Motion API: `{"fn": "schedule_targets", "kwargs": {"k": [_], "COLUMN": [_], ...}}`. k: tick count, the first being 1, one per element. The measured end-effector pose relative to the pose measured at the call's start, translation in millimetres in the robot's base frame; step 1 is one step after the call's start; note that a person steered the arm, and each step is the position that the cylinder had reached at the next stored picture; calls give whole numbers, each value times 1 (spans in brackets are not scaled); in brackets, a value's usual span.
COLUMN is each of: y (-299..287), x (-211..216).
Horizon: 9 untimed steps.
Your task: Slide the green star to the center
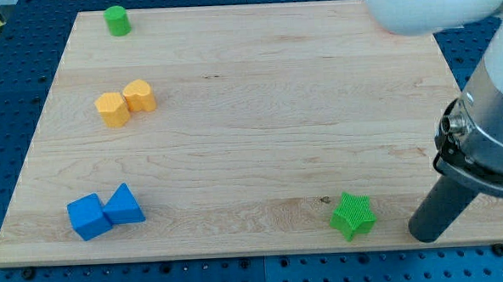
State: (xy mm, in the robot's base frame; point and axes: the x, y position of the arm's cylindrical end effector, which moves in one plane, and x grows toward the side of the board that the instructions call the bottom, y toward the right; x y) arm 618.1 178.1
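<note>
Pincer-less tip (426,234) sits right of green star (353,216).

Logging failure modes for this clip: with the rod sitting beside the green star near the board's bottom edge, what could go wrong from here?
1. My tip sits to the view's right of the green star, level with it. A straight push would likely send it left along the bottom, not up toward the center.
2. The star lies close to the board's bottom edge; a push angled downward could slide it off.
3. Its pointed outline may make it spin or slip off the rod.
</note>
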Motion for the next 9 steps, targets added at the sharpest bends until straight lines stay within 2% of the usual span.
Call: {"fn": "schedule_targets", "kwargs": {"k": [3, 4, 6, 8, 9], "y": [-64, -91, -100, -141, -161], "x": [-1, -14, -64, -19, -38]}}
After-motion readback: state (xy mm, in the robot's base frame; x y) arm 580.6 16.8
